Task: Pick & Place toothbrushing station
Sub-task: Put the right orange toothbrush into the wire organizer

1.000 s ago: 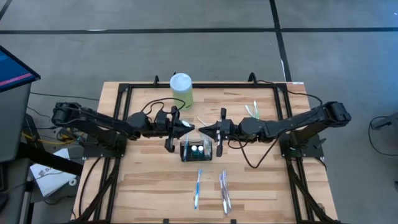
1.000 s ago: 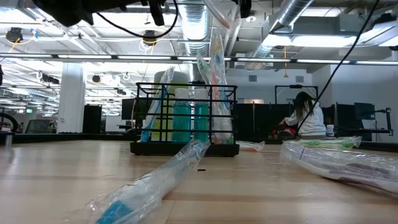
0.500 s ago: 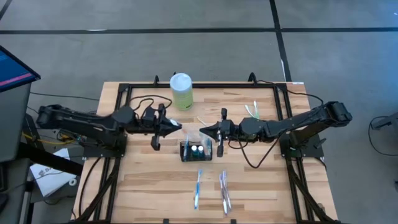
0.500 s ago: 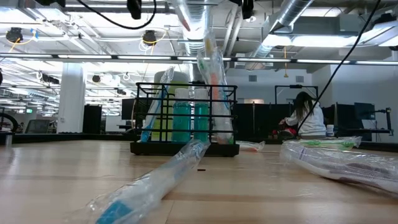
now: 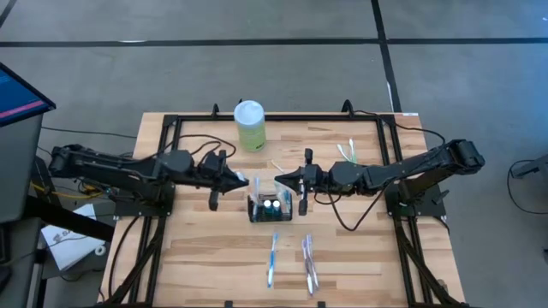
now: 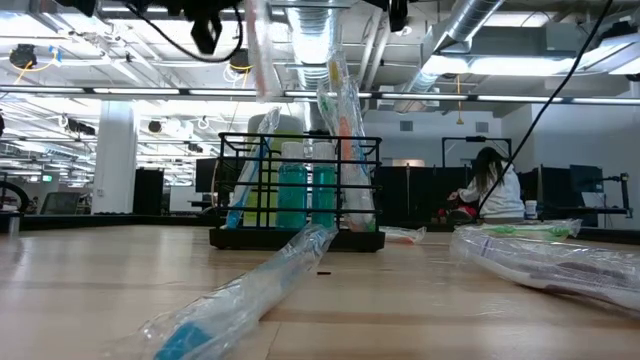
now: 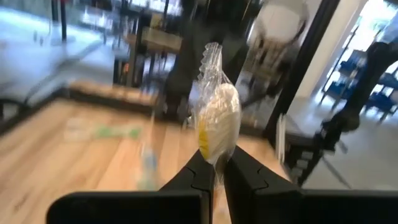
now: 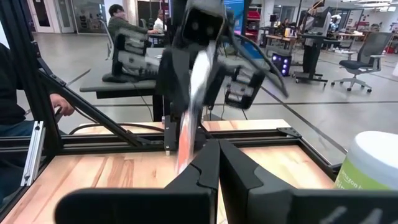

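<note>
The toothbrushing station [image 5: 272, 207] stands upright at mid-table [image 5: 205, 257], its long axis running left to right between the arms. The left hand [image 5: 242, 180], just left of the station, pinches a wrapped toothbrush [image 7: 214, 121]. The right hand [image 5: 280, 178], just beyond its right end, is pressed together, empty.

The right hand [image 8: 214, 163] shows its two dark fingers [image 8: 202, 171] pressed together, with nothing between them. Beyond it the left arm [image 8: 202, 46] faces the camera above the wooden desk [image 8: 106, 171] and its black frame [image 8: 37, 93]. A pale green bottle [image 8: 370, 168] stands at the edge. A person [image 8: 15, 93] sits beside the desk, and others sit farther back in the room.
</note>
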You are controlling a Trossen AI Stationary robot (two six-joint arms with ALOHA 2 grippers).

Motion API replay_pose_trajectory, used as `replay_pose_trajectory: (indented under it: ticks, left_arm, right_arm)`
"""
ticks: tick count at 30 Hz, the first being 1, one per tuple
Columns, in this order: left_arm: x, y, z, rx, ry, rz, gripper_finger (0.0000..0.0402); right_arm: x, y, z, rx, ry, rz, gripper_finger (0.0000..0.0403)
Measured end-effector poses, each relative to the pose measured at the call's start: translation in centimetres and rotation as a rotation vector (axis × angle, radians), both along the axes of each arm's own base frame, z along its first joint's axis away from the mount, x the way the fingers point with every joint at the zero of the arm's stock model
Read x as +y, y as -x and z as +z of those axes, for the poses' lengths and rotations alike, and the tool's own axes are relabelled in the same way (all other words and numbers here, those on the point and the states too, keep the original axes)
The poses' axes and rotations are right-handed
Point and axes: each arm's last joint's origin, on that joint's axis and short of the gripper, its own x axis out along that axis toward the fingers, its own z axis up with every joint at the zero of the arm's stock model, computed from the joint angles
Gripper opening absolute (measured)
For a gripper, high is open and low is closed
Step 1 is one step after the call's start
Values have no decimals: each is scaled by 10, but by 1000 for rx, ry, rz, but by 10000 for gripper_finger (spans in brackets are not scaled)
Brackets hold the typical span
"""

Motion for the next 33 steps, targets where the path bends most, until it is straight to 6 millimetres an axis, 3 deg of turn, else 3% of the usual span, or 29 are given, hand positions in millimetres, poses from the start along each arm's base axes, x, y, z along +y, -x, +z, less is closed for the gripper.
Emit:
replay_pose_trajectory:
  ticks: [21,33]
  left_arm:
    - [3,-1,-17,155,-7,106,7]
    - [4,-18,-42,287,-28,144,9]
  right_arm:
    - [0,0,-1,10,2,0,0]
    - [0,0,-2,17,6,0,0]
